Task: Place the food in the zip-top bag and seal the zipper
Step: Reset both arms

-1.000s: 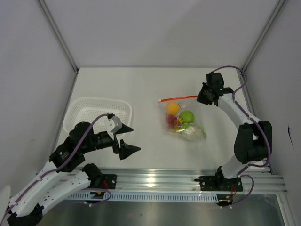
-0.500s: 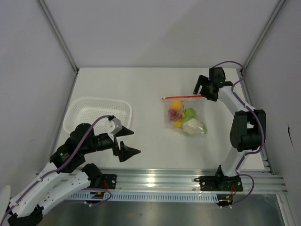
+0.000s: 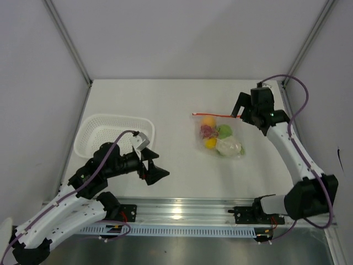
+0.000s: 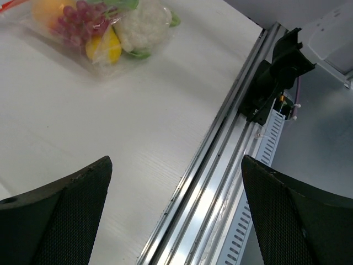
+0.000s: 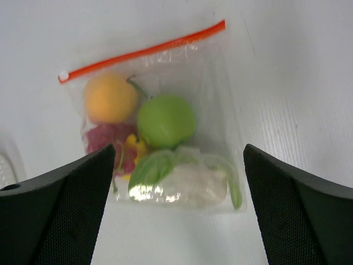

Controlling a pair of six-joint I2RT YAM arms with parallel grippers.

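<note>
Jaws wide L+R, R gripper [image 5: 179,154] by zip-top bag [image 5: 220,72] (food [image 5: 165,122] inside).

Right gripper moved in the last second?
Yes. The right gripper released the zipper and backed rightward, toward the table's right edge.

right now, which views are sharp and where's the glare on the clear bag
top external: sharp, evenly lit, bright sheen on the silver aluminium rail; right wrist: slightly soft, white glare on the clear plastic zip-top bag beside the pale whitish piece; left wrist: glare streaks on that rail, black mesh-textured fingers dark in the corners
</note>
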